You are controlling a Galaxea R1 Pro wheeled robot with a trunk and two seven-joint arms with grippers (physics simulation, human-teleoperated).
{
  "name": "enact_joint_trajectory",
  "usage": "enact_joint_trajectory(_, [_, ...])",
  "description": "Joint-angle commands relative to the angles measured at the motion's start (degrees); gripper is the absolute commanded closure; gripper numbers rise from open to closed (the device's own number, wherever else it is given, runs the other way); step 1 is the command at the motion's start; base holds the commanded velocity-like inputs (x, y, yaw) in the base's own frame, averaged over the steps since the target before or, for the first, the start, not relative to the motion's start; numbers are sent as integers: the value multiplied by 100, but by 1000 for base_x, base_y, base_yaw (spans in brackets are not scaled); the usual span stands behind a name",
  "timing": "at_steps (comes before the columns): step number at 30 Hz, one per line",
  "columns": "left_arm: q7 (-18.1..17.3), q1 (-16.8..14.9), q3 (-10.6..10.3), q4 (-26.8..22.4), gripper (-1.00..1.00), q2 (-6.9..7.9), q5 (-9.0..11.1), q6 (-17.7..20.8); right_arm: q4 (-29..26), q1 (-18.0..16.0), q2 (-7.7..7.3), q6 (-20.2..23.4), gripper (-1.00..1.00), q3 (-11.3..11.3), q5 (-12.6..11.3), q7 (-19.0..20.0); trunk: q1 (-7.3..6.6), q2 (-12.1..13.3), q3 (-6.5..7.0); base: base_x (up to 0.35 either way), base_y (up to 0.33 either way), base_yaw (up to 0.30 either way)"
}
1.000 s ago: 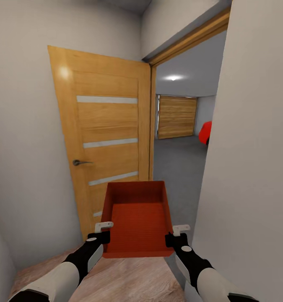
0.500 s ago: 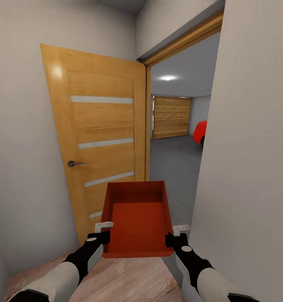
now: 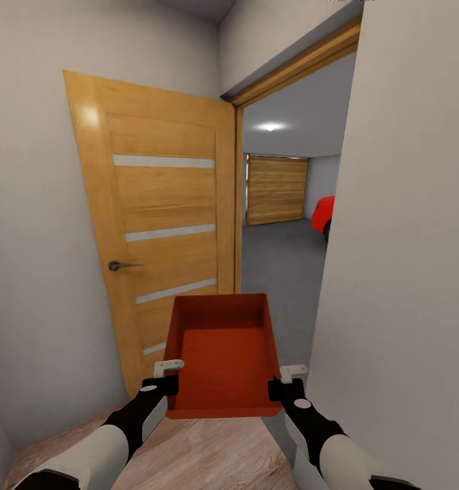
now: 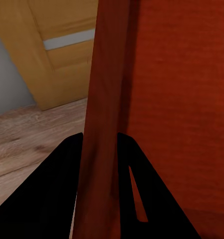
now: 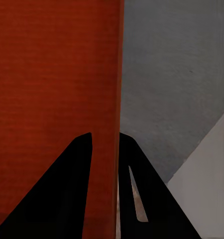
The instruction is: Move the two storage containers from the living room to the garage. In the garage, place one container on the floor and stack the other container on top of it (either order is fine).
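Note:
One orange-red open-top storage container (image 3: 222,354) hangs level in front of me, empty inside. My left gripper (image 3: 166,380) is shut on its left wall and my right gripper (image 3: 288,383) is shut on its right wall, both near the end closest to me. In the left wrist view the black fingers (image 4: 62,189) straddle the container's wall (image 4: 104,99). The right wrist view has the fingers (image 5: 72,184) pinching the other wall (image 5: 109,74). Through the doorway ahead lies the garage with its dark grey floor (image 3: 280,272).
An open wooden door (image 3: 168,231) with a metal handle (image 3: 120,265) stands close on the left. A white wall corner (image 3: 406,272) stands close on the right, leaving a narrow doorway. A red car (image 3: 322,214) and a wooden garage door (image 3: 277,189) lie beyond. Light wood planks (image 3: 209,449) are underfoot.
The whole picture has shifted a little to the left, so the camera has moved. The container sits the same in both grippers.

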Motion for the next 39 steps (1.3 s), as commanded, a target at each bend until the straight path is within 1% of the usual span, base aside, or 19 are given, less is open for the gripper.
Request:
enact_joint_trajectory(1, [84, -5, 148, -29, 100, 1, 36, -341, 21, 3, 116, -22, 100, -87, 39, 89, 2, -4, -2, 0, 84, -203])
enact_joint_trajectory(11, [83, -5, 149, -29, 100, 1, 36, -341, 30, 3, 118, -22, 100, -87, 39, 88, 2, -4, -2, 42, 109, -267])
enact_joint_trajectory(14, [82, -5, 150, -30, 100, 1, 36, -341, 30, 3, 118, -22, 100, -87, 39, 88, 2, -4, -2, 152, 133, -121])
enact_joint_trajectory(29, [75, -5, 147, -29, 100, 1, 40, -341, 36, 3, 118, -22, 100, -88, 39, 95, 2, -4, -2, 235, 182, -14])
enact_joint_trajectory(39, [75, -5, 147, -29, 100, 1, 38, -341, 74, 3, 122, -22, 100, -87, 39, 88, 2, -4, -2, 250, 192, -245])
